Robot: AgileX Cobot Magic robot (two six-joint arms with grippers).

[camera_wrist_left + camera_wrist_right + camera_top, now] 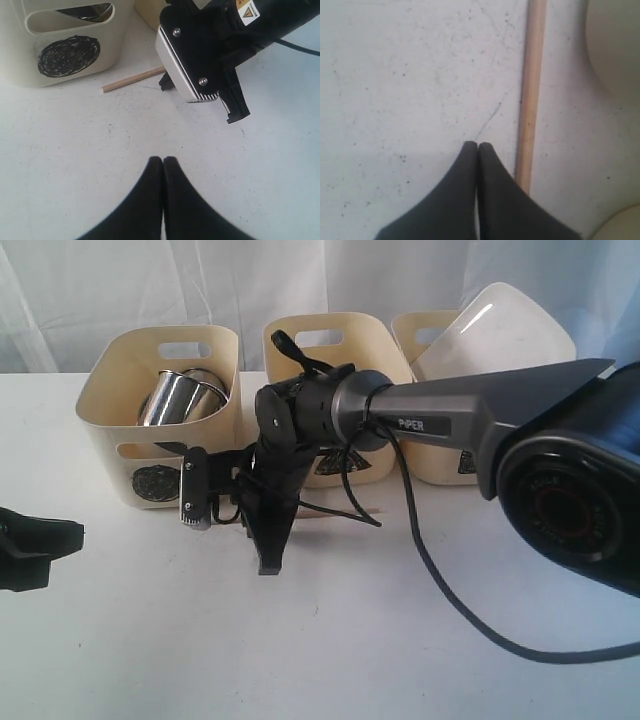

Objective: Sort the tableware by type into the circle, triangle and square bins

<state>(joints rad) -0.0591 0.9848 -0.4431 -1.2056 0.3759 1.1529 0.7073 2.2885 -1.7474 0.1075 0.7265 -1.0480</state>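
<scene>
The circle bin [110, 410] on the left holds shiny steel mugs [180, 395]. My right arm partly hides the triangle bin [330, 350] in the middle. A large white square plate [500, 330] leans in the square bin [432, 465] on the right. One wooden chopstick [530, 100] lies on the table in front of the bins, and it also shows as the chopstick [132, 80] near the circle bin [65, 45]. My right gripper [478, 145] points down at the table, shut and empty, just beside the chopstick. My left gripper [163, 159] is shut and empty, low at the left.
The right arm [450, 420] reaches across the front of the middle and right bins, with its cable [440, 580] trailing over the white table [300, 660]. In the exterior view the right gripper [270, 562] hangs before the circle bin, and the left gripper [60, 535] sits at the left edge.
</scene>
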